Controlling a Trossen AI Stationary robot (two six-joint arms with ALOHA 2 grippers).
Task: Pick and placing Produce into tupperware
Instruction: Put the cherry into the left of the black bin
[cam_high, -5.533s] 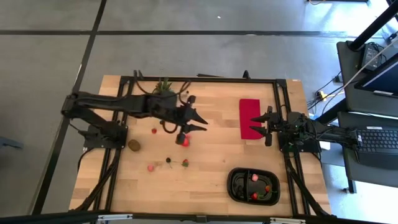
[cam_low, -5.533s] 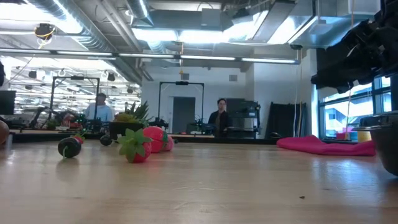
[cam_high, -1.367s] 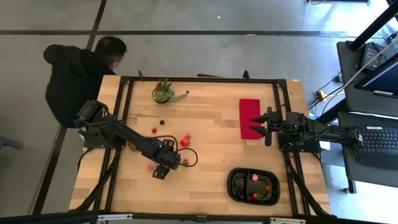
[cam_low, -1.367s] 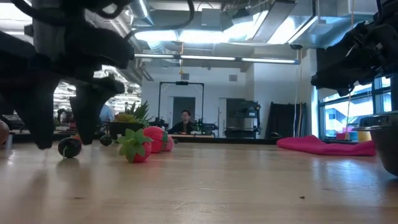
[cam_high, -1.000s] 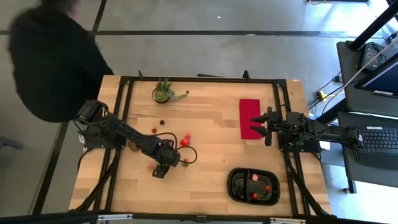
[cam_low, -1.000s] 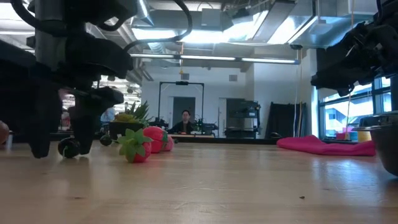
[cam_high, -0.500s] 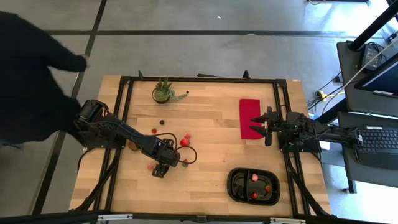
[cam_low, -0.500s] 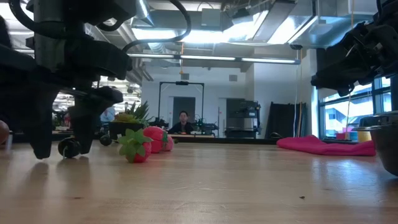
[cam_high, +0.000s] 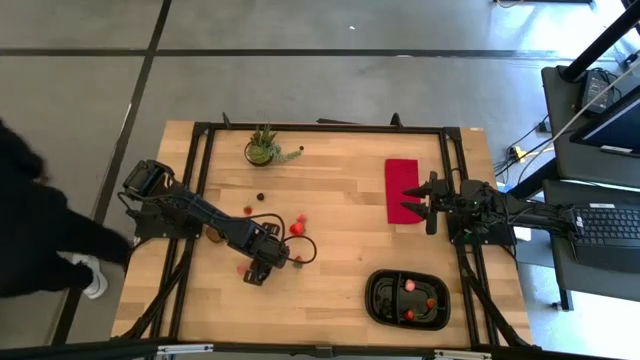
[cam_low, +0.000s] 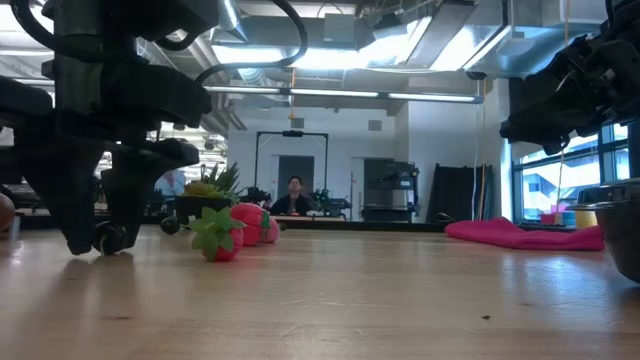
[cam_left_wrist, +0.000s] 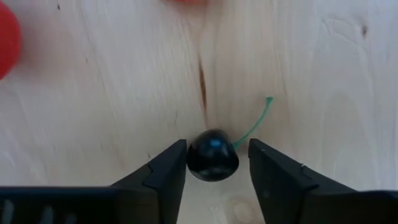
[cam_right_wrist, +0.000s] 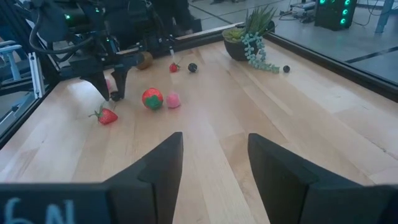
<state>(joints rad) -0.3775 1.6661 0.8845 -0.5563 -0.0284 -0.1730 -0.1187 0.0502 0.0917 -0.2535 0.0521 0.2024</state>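
Note:
A dark cherry (cam_left_wrist: 212, 163) with a green stem lies on the wooden table between the fingers of my left gripper (cam_left_wrist: 216, 163), which points down at the table's near left (cam_high: 262, 268). The fingers are open, close on either side of it. A green-topped strawberry (cam_low: 222, 240), a red round fruit (cam_high: 296, 229) and a pink piece (cam_right_wrist: 173, 99) lie close by. The black tupperware (cam_high: 375, 290) stands at the near right with several red pieces inside. My right gripper (cam_high: 420, 198) waits open at the right, above the red cloth (cam_high: 400, 175). My left gripper comes at the cherry from above, pointing down. One finger (cam_left_wrist: 174, 163) lies against the cherry's side (cam_left_wrist: 191, 162), and the other finger (cam_left_wrist: 264, 163) stands a small gap off. The cherry rests on the table, its stem pointing away from the fingers.
A potted plant (cam_high: 262, 148) stands at the far edge. A brown kiwi-like oval (cam_high: 215, 235), a small red piece (cam_high: 247, 210) and a dark berry (cam_high: 259, 197) lie left of centre. A person (cam_high: 40, 240) stands off the table's left side.
My left gripper has come down over the cherry, and the gap between its fingers has narrowed around it. The person beside the table's far left corner has moved away along the left side.

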